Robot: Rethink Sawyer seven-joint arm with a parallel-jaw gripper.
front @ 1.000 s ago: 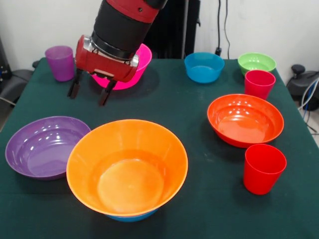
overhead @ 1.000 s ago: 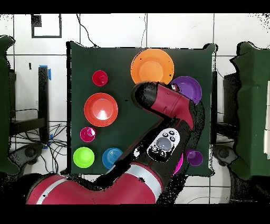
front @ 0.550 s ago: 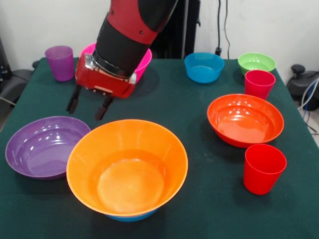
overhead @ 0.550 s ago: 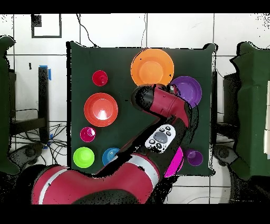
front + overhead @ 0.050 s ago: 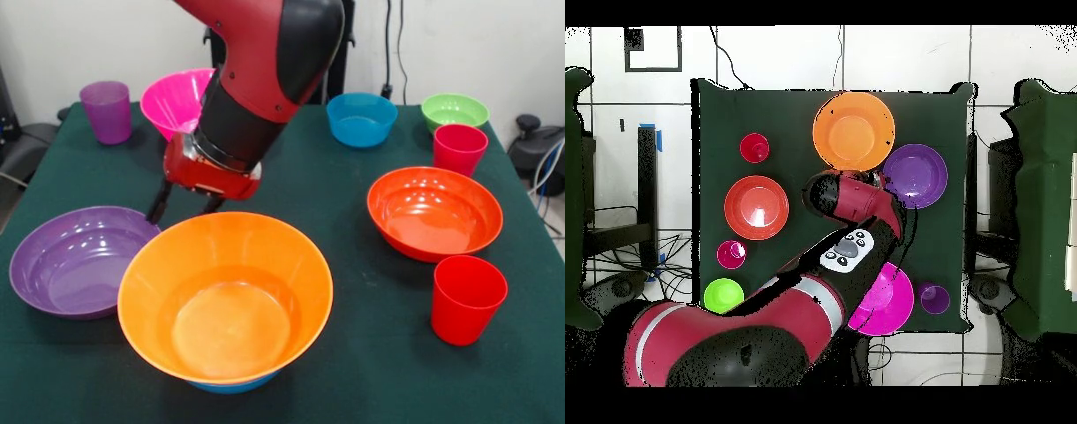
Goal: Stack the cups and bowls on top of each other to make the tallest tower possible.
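Gripper (image 5: 184,207) empty, jaws spread, tips low over the table in the gap between purple bowl (image 5: 79,259) and orange bowl (image 5: 226,297).

Left to right, front view: purple cup (image 5: 107,111) at the far corner; purple bowl; pink bowl (image 5: 177,102) behind the arm; orange bowl nested on a blue bowl (image 5: 222,386), the only stack so far; far blue bowl (image 5: 361,118); red-orange bowl (image 5: 434,212); green bowl (image 5: 455,111); two red cups (image 5: 460,147) (image 5: 468,299).

Risk: fingers sit close to both rims. Descending off-centre could push a rim, skidding the purple bowl or unseating the orange one. Glossy thin walls could slip from the grip.
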